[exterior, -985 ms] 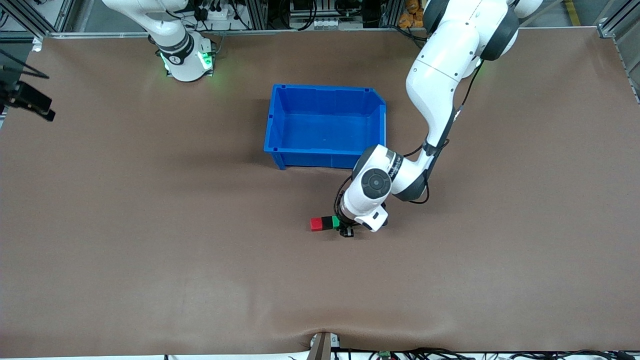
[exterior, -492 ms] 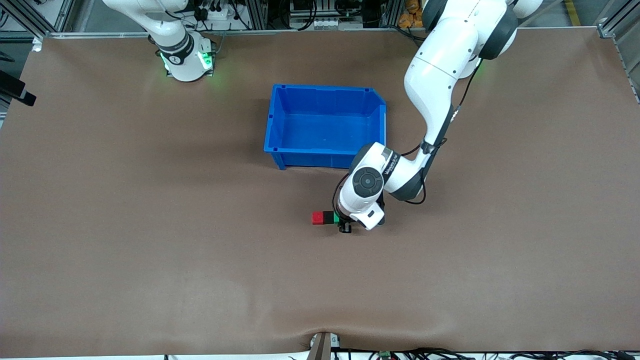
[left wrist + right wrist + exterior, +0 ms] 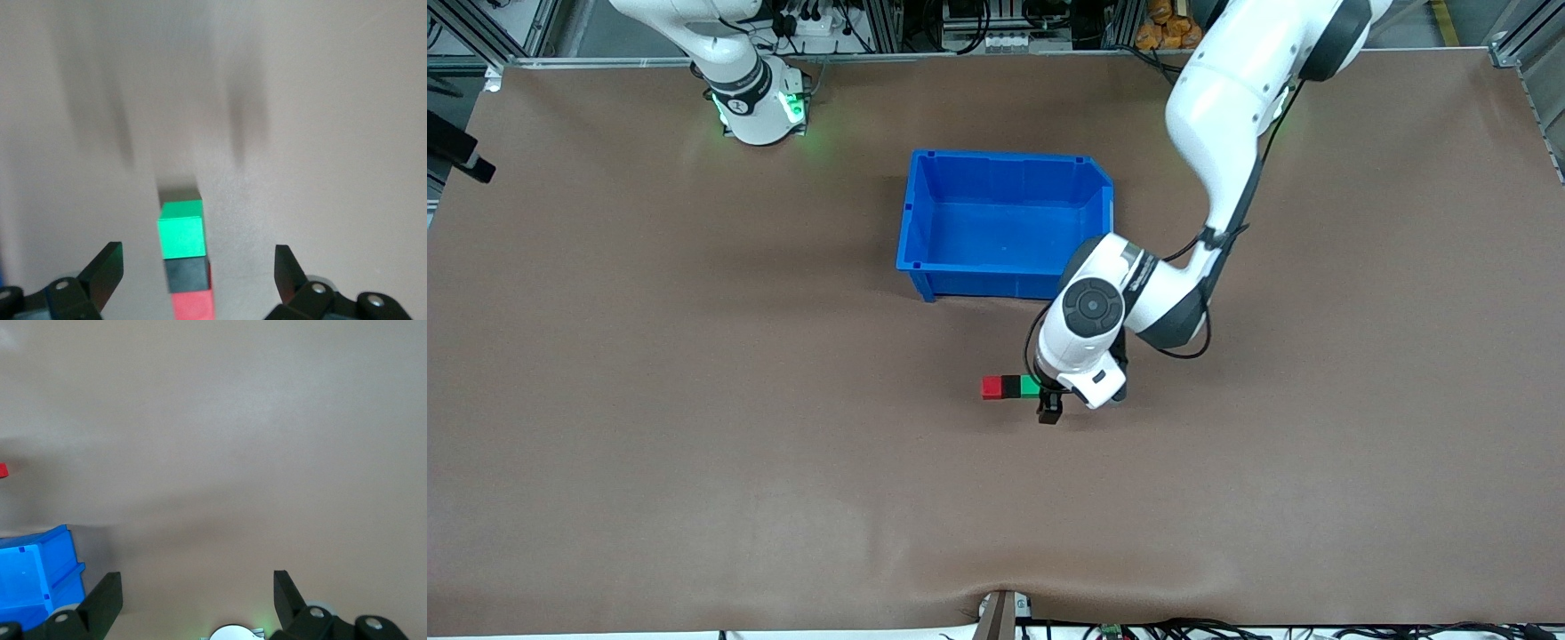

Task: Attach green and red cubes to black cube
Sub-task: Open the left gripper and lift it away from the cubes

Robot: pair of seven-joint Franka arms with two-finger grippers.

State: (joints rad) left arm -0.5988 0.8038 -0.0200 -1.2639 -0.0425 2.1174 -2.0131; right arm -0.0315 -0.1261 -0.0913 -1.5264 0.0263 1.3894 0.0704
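Observation:
The red cube [image 3: 991, 388], the black cube [image 3: 1010, 386] and the green cube [image 3: 1030, 385] lie joined in one row on the brown table, with the black one in the middle, nearer the front camera than the blue bin. My left gripper [image 3: 1049, 402] is open and empty, just over the green end of the row. In the left wrist view the green cube [image 3: 181, 229], black cube [image 3: 187, 273] and red cube [image 3: 193, 305] run between the spread fingers of the left gripper [image 3: 198, 257], apart from both. My right gripper [image 3: 193, 583] is open and empty over bare table near its base.
The empty blue bin [image 3: 1005, 160] stands mid-table, farther from the front camera than the cubes; its corner [image 3: 33, 573] shows in the right wrist view. The left arm's wrist [image 3: 1129, 293] hangs over the bin's near corner. The right arm's base [image 3: 760, 111] stands at the table's top edge.
The left gripper has let go of the green cube, opened and drawn back a little toward the left arm's end. The row of three cubes stays together on the table.

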